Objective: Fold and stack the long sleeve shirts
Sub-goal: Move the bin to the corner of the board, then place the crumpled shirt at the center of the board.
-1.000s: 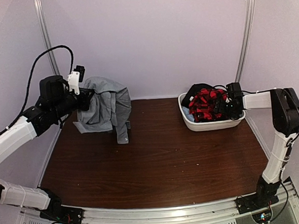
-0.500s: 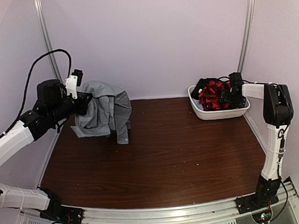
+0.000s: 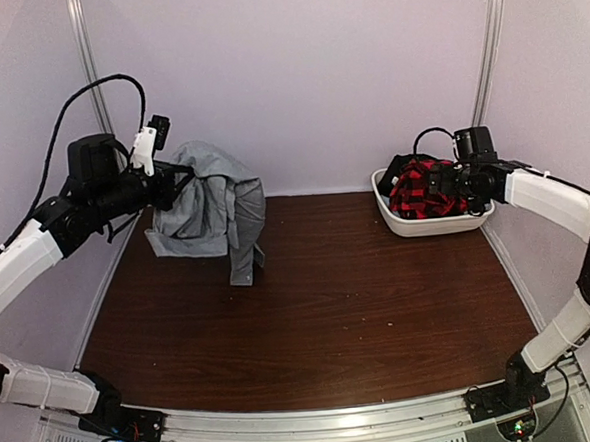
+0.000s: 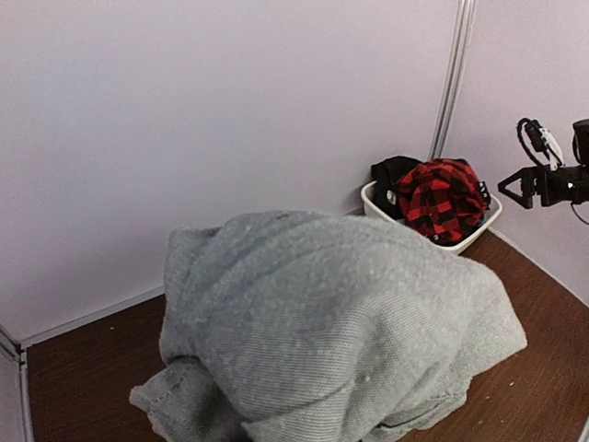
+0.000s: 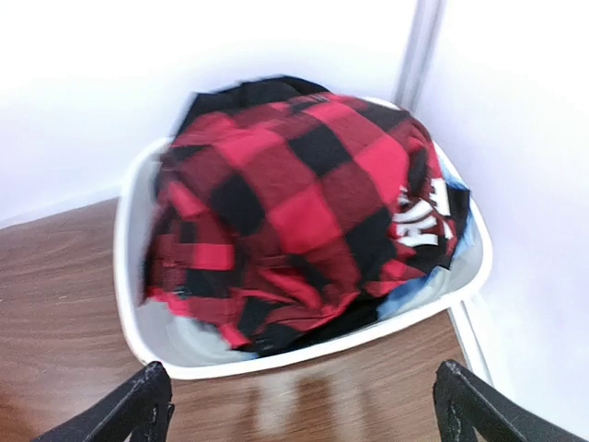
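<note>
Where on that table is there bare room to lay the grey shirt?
The brown tabletop is bare from the near edge through the middle, between the hanging grey shirt and the white basket. Crowded: the far-right corner, basket heaped with clothes.

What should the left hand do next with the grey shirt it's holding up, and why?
Probably lower the bunched light-grey cloth shirt onto the brown wooden table: the left hand grips it crumpled in the air, and folding needs it laid flat.
</note>
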`<move>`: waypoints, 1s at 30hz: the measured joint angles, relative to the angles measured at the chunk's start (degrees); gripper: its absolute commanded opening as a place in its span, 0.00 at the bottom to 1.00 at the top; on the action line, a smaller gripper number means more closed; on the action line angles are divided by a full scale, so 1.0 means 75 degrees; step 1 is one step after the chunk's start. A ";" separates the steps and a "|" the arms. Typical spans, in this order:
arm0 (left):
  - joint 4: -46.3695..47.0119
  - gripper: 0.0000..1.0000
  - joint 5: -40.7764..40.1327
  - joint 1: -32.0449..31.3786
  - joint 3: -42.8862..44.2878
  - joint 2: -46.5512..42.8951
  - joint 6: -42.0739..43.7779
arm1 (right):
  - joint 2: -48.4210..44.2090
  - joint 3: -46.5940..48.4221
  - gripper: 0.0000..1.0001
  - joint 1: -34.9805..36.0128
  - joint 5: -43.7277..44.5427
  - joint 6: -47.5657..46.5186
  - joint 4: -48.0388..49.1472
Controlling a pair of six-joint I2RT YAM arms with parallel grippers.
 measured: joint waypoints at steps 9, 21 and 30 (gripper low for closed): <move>0.0851 0.48 0.0723 -0.1600 0.1180 0.2192 -0.1300 | -0.1891 -0.1107 1.00 0.1285 -0.0592 -0.0128 0.0271; 0.0178 0.98 0.0443 -0.2442 0.1754 0.3692 -0.0769 | -0.2011 -0.1556 1.00 0.2192 -0.1408 -0.0198 -0.0312; 0.0449 0.92 0.0717 -0.2302 -0.0265 0.2696 -0.0871 | -0.1915 -0.2352 1.00 0.3587 -0.2550 -0.0356 -0.0286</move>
